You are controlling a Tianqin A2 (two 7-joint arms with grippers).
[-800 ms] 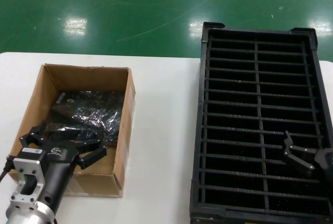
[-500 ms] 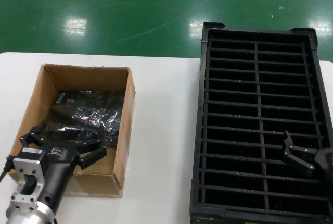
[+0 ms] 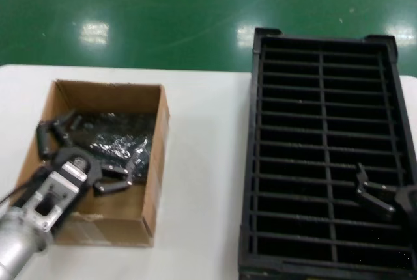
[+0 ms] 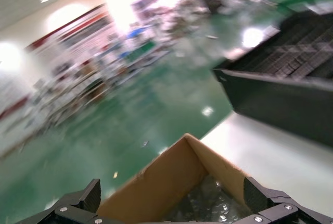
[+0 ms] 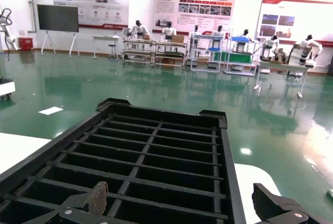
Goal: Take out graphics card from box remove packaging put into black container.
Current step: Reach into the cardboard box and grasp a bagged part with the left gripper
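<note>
Left pincer [image 3: 83, 154] spread wide above the box [image 3: 153, 156], over the packaging [image 3: 120, 140] — not gripping it. Right pincer [image 3: 384, 198] also open, parked over the black container [image 3: 322, 52], near corner.

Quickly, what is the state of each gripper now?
Left gripper: open, holding nothing, over the box.
Right gripper: open, empty, above the black container.
</note>
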